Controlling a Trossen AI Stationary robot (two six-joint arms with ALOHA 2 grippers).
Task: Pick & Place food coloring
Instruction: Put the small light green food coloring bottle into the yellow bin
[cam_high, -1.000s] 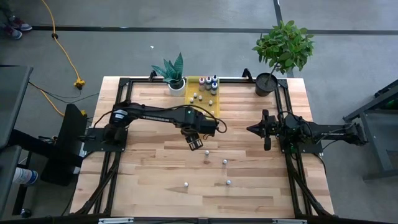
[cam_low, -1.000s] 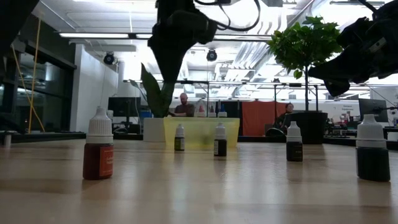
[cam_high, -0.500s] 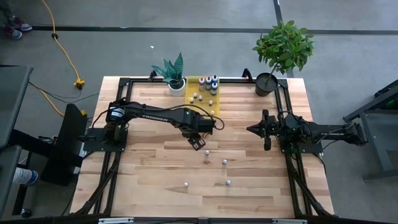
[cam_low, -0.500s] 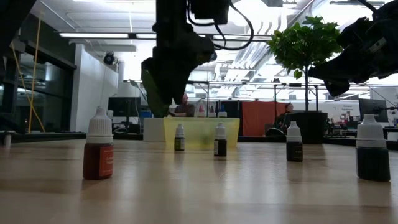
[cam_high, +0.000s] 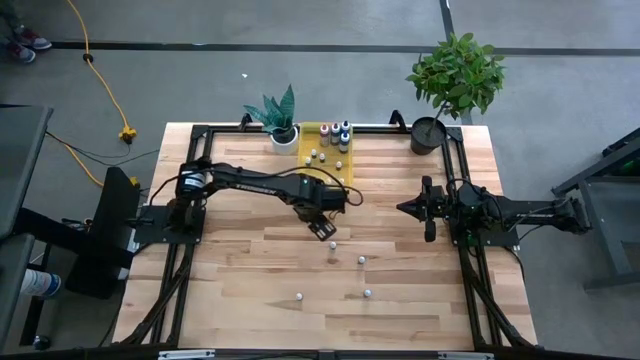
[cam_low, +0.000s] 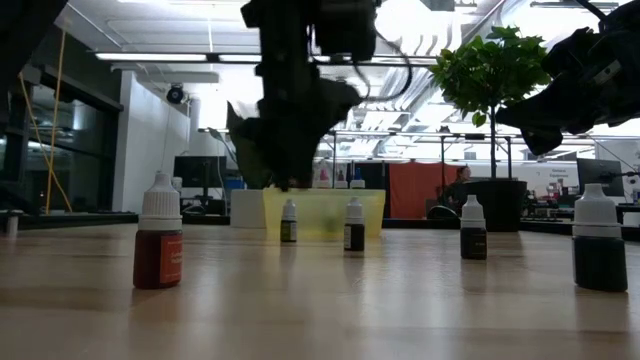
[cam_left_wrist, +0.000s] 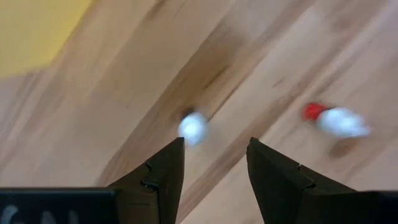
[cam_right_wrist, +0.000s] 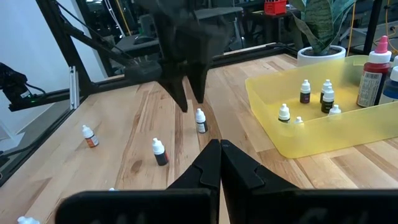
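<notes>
Just ahead of the left gripper (cam_high: 326, 229) stands one small bottle (cam_high: 331, 242) of food coloring, white cap up, on the bare wood in the middle of the table (cam_high: 240, 290). In the left wrist view its cap (cam_left_wrist: 193, 126) shows just beyond the open gap, nearer one finger (cam_left_wrist: 163, 177) than the other, so the fingers are spread and empty, hovering above it. Three more bottles (cam_high: 361, 259) sit farther toward the front edge, well apart from each other. A yellow tray (cam_high: 312, 130) at the back edge already holds a cluster of bottles (cam_right_wrist: 305, 91), between a small potted plant (cam_high: 281, 117) and a bigger one (cam_high: 450, 80). My worry is the off-centre line-up: if the gripper comes straight down as it stands, one finger could land on the cap or clip the bottle's side and tip it over, and a bottle this small and light would likely roll away. A neighbouring bottle (cam_left_wrist: 339, 122) shows off to one side in the wrist view but looks clear of the fingers. The right gripper (cam_high: 427, 208) waits at the right side of the table, fingers pressed together.
</notes>
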